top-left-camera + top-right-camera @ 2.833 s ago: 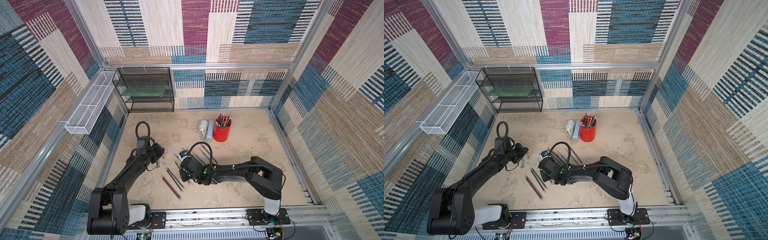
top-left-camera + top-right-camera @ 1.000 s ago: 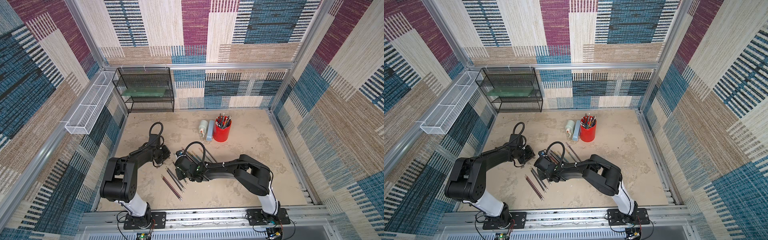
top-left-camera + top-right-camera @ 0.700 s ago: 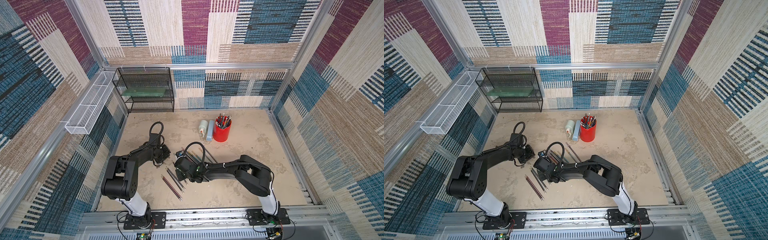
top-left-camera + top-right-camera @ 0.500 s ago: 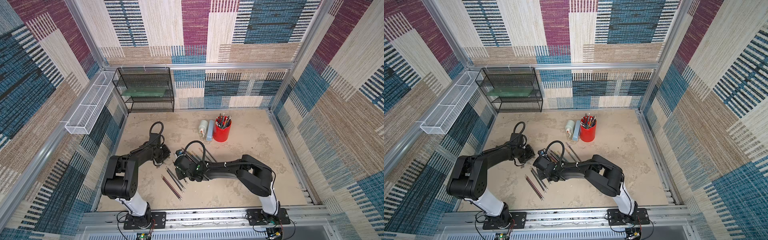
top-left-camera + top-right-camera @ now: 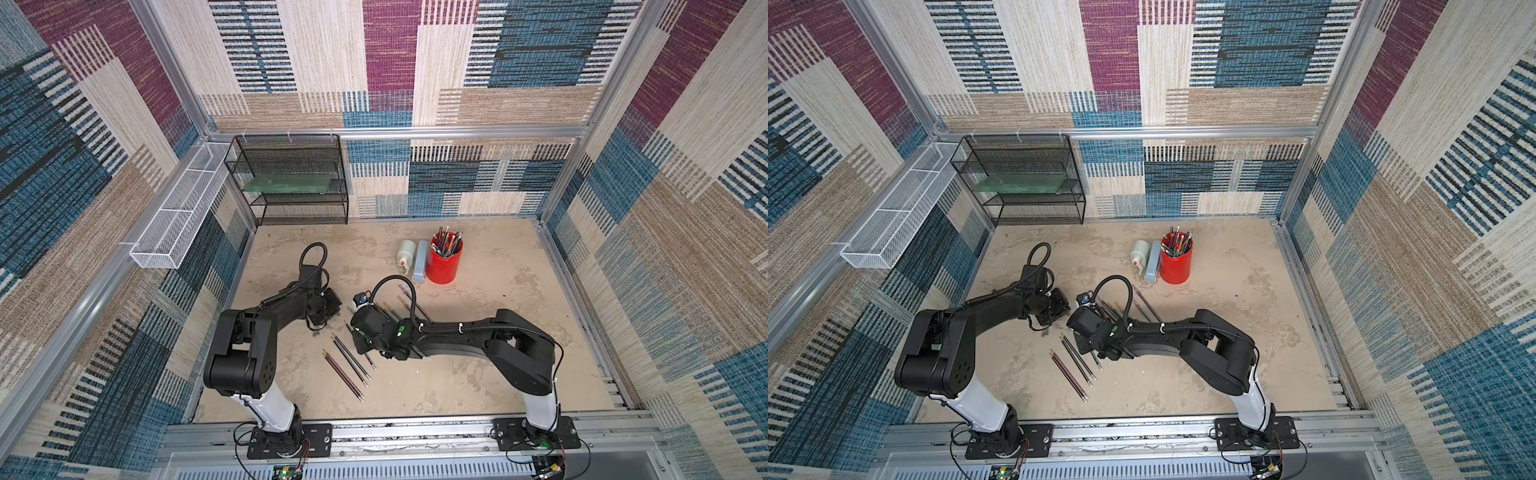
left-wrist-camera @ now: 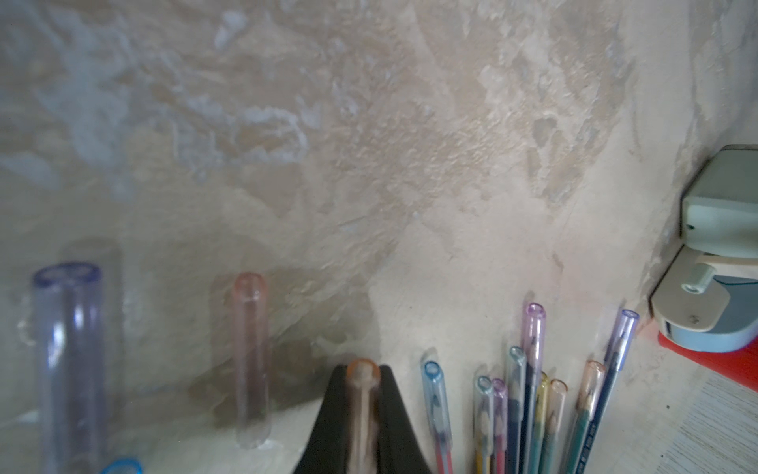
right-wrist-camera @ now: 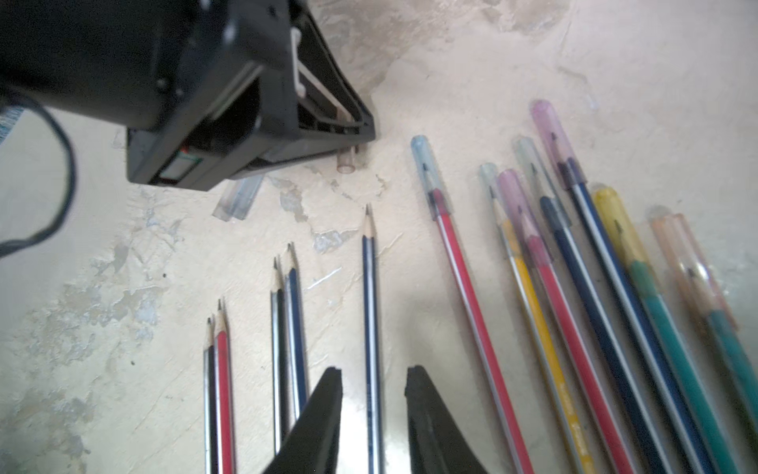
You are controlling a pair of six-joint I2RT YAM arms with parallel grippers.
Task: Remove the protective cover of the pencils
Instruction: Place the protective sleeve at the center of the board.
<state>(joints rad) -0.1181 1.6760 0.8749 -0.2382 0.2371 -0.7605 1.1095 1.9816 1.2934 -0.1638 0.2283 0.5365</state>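
Note:
Several pencils lie on the table. Bare ones (image 7: 283, 328) lie side by side, and others still wear tinted protective covers (image 7: 551, 127). My right gripper (image 7: 373, 371) is open, low over the table. A bare blue pencil (image 7: 371, 287) lies loose between its fingers. My left gripper (image 6: 363, 369) is shut on an orange translucent cover (image 6: 363, 371), close beside the capped pencils (image 6: 533, 369). Loose covers (image 6: 250, 357) lie near it. In both top views the left gripper (image 5: 332, 301) (image 5: 1061, 307) and the right gripper (image 5: 359, 343) (image 5: 1086, 345) are close together at mid-table.
A red cup of pens (image 5: 444, 262), a pale bottle (image 5: 405, 251) and a light blue box (image 5: 419, 262) stand further back. A black mesh shelf (image 5: 291, 178) stands at the back left. A white wire basket (image 5: 183, 208) hangs on the left wall.
My right gripper's jaws have parted, letting go of the bare blue pencil, which now lies on the table. The left gripper has stayed shut on the orange cover.

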